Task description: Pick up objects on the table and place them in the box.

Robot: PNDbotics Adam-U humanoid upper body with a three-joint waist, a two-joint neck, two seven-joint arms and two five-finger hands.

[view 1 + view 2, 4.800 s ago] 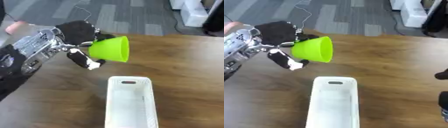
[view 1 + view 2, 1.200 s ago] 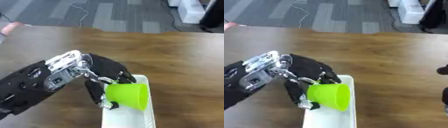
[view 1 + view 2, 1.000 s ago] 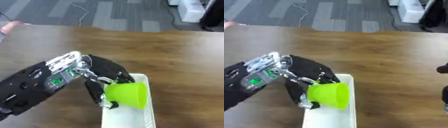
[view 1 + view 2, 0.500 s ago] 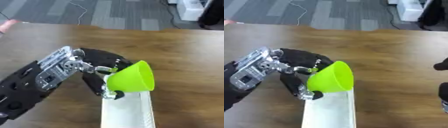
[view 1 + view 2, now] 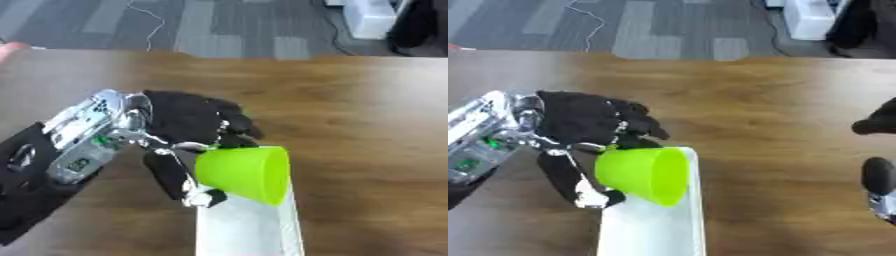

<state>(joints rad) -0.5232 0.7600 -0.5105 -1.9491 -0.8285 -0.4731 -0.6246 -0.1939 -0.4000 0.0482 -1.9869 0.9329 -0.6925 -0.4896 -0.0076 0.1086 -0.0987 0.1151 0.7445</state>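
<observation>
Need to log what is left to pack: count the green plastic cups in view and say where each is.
1. The lime green plastic cup lies on its side in the robot's left hand, over the far end of the white rectangular box. The hand and cup hide part of the box's inside.

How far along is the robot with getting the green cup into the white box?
Done: the green cup is off the table, held in the left hand. In hand: the cup lies on its side over the far end of the white box. Left: setting it down inside and letting go. The right hand shows at the right edge.
</observation>
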